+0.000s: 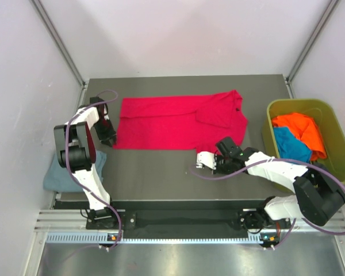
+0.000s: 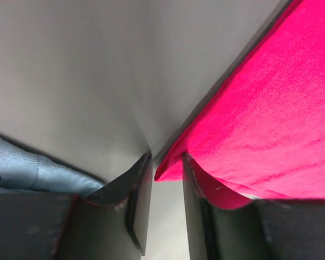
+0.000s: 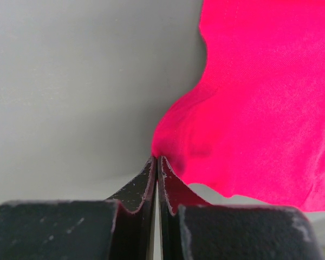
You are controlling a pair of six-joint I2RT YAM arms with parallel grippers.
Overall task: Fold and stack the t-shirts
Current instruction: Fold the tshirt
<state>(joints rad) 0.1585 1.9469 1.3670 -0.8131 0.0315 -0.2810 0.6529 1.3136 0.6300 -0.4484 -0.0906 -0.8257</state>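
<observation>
A crimson red t-shirt (image 1: 167,122) lies spread across the dark table (image 1: 161,172), its right part folded over. My left gripper (image 1: 108,137) is at the shirt's left edge. In the left wrist view its jaws (image 2: 167,156) stand apart, with a corner of the red t-shirt (image 2: 271,108) poking between the tips. My right gripper (image 1: 223,142) is at the shirt's near right edge. Its fingers (image 3: 156,157) are shut, pinching the puckered edge of the red t-shirt (image 3: 265,97). A grey-blue t-shirt (image 1: 69,175) lies folded at the near left, and it also shows in the left wrist view (image 2: 27,168).
An olive-green bin (image 1: 296,102) stands at the right edge of the table, holding an orange t-shirt (image 1: 302,126) and a turquoise t-shirt (image 1: 290,146). White walls and metal posts close in the back and sides.
</observation>
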